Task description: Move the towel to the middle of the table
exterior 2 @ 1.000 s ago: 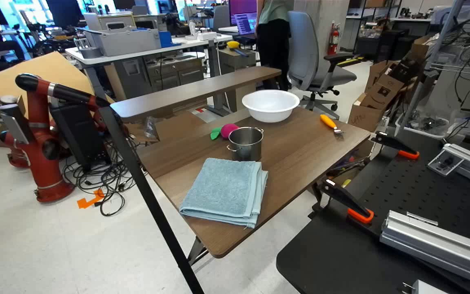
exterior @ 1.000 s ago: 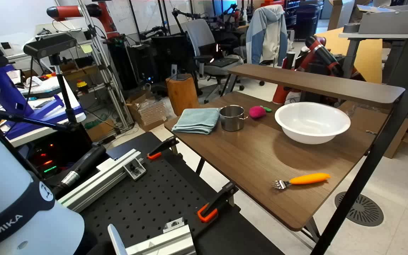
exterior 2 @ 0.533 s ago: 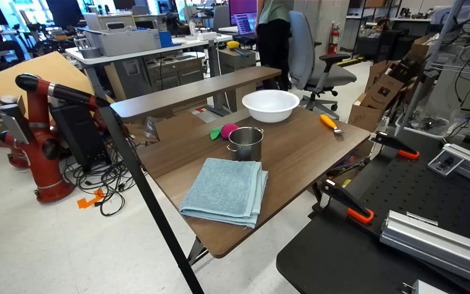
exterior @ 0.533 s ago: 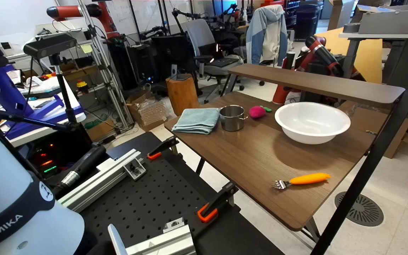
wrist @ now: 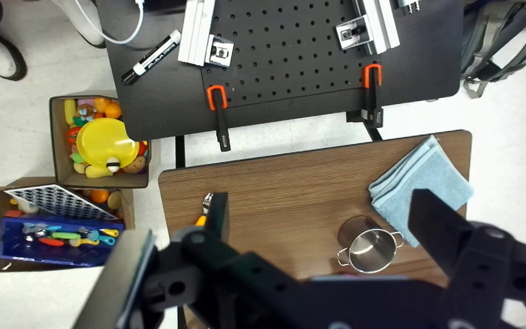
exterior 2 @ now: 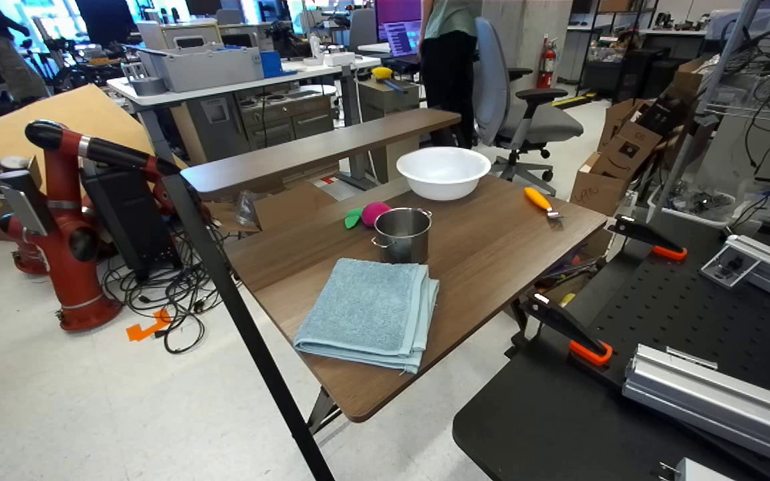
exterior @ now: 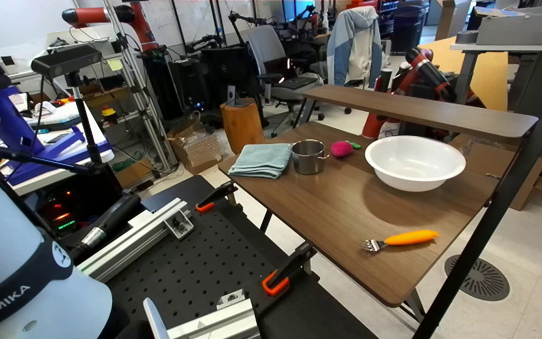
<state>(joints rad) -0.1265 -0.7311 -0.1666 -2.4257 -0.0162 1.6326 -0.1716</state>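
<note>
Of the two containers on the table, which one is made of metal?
The two-handled pot beside the towel: it is shiny metal, whereas the wider bowl is plain white.

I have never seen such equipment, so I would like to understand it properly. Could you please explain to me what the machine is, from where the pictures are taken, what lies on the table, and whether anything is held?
It is a robot arm; part of its pale body shows in an exterior view. Two cameras stand apart from it, looking across the table. A third rides on the arm itself, looking down past its hand. On the table are a folded towel near one end, a pot beside it, a pink thing, a bowl and a fork. Nothing is held: the hand is wide open.
</note>
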